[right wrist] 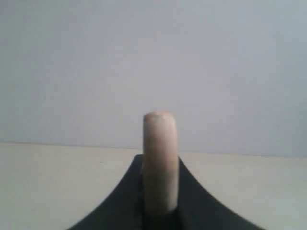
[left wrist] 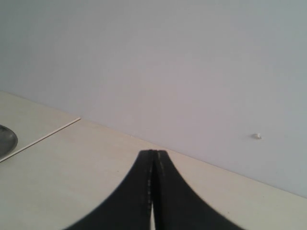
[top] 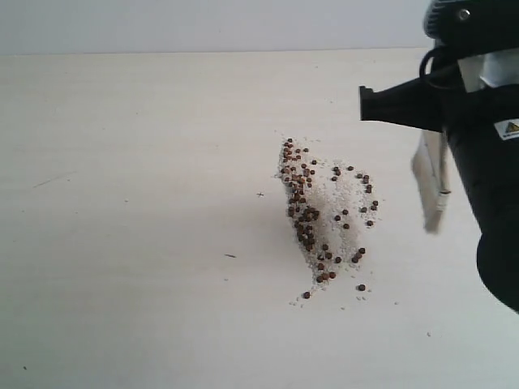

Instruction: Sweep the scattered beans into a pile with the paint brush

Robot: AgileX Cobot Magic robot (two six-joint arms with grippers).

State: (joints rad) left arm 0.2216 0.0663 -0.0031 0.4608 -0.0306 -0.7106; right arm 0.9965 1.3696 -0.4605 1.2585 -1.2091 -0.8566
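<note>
The beans (top: 304, 212) lie in a loose pile (top: 326, 212) with whitish grains, right of the table's middle. Most of the beans line its left edge, and a few strays (top: 361, 287) sit just below it. The paint brush (top: 431, 188) hangs under my right arm (top: 478, 121), to the right of the pile and apart from it, its pale bristles blurred. In the right wrist view, my right gripper (right wrist: 159, 160) is shut on the brush's light wooden handle (right wrist: 159, 143), whose rounded end sticks out past the jaws. My left gripper (left wrist: 153, 152) is shut and empty, out of the exterior view.
The pale table (top: 122, 203) ends at a grey wall (top: 203, 24) at the back. In the left wrist view, part of a round metal dish (left wrist: 5, 139) shows at the frame's edge, beside a thin pale stick (left wrist: 43, 136) on the table.
</note>
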